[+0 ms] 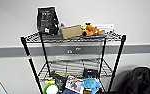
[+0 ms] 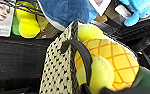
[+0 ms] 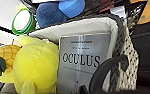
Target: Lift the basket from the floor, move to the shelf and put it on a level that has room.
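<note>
Shelf (image 1: 73, 50) ahead of us in the head view: a black wire rack against a pale wall with a grey band. Its top tier carries a dark bag (image 1: 47, 20), a brown cardboard box (image 1: 71, 31) and an orange plush toy (image 1: 92, 30). The level (image 1: 73, 66) second from the top is mostly bare wire, with a small dark item (image 1: 91, 72) near its right front corner. Below it the tier is crowded: a green-rimmed round thing (image 1: 51, 88), a printed booklet (image 1: 74, 83) and a light blue plush (image 1: 92, 83). A dark bag or chair (image 1: 138, 80) sits beside the rack on the right; we cannot tell which.

In our left wrist view the basket (image 2: 58, 65) looms close, its cream side dotted with dark flecks and a dark loop handle (image 2: 81, 53) arching over its rim. A yellow pineapple plush (image 2: 111, 65) fills it. Behind the basket lie a blue cloth item (image 2: 66, 11) and a yellow object (image 2: 27, 21).

In our right wrist view the same basket's pale lining (image 3: 78, 27) shows, with a grey box printed OCULUS (image 3: 82, 61) standing inside, just beside a yellow plush (image 3: 36, 67). The other dark handle (image 3: 106, 71) curves in the foreground. The basket appears to hang close in front of the cluttered lower tier, off the floor, though blur makes this uncertain. We cannot tell whether either hand is spread or pressed together
</note>
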Motion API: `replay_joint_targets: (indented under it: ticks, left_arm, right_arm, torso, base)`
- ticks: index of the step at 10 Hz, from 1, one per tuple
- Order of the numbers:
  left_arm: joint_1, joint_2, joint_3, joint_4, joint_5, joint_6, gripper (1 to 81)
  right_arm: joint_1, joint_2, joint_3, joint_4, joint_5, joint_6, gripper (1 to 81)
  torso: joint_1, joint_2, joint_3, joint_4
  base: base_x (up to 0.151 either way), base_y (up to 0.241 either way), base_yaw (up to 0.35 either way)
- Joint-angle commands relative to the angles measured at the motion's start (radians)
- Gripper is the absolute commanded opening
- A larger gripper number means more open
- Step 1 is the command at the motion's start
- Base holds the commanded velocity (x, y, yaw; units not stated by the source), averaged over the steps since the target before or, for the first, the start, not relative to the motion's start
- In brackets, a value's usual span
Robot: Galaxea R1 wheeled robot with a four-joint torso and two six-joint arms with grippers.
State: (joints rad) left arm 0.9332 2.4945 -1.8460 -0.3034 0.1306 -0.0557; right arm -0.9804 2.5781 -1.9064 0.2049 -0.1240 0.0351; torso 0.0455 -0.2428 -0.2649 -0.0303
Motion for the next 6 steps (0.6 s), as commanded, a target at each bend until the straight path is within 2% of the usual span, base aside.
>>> replay_joint_targets:
  ticks: [1, 6]
  left_arm:
    - [-0.142, -0.136, 0.259, -0.005, -0.048, -0.004, 1.0]
    - [-0.178, -0.222, 0.434, 0.000, -0.063, -0.006, 1.0]
  right_arm:
    - [0.163, -0.138, 0.265, 0.007, -0.009, 0.000, 1.0]
    - [0.200, -0.226, 0.412, 0.016, -0.006, 0.005, 1.0]
  torso:
    - [0.000, 0.000, 0.000, 0.000]
    - [0.000, 0.000, 0.000, 0.000]
  base:
    - [0.000, 0.000, 0.000]
    - [0.000, 0.000, 0.000]
